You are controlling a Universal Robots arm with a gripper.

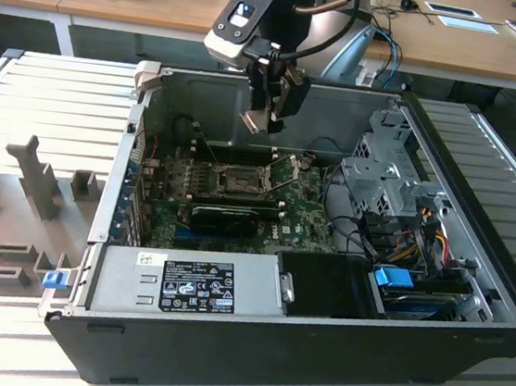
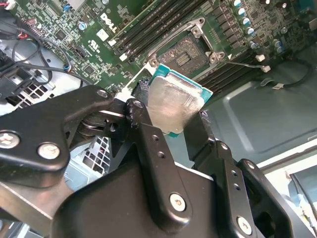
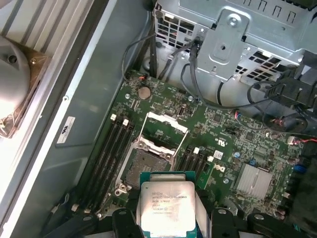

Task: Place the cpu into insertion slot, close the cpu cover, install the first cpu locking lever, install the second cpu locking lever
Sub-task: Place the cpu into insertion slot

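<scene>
My gripper (image 1: pixel 267 115) hangs above the open computer case, shut on the cpu (image 1: pixel 251 121) by its edges. In both wrist views the cpu (image 2: pixel 171 99) (image 3: pixel 166 206) shows a dull silver top on a green rim between the black fingers (image 2: pixel 143 119). It is held in the air, tilted, clear of the green board. Below it lies the insertion slot (image 3: pixel 143 167) (image 1: pixel 234 181) (image 2: pixel 182 55), a dark square socket with nothing in it. The cpu cover (image 3: pixel 168 123) stands swung up at the socket's right side. Thin lever rods (image 1: pixel 289 164) stick up beside the socket.
The case walls (image 1: pixel 343 105) ring the board. Black memory slots sit in front of the socket, with the power supply (image 1: pixel 182 282) nearer the camera. A metal drive cage (image 1: pixel 386 170) and cables (image 1: pixel 402 237) are on the exterior view's right.
</scene>
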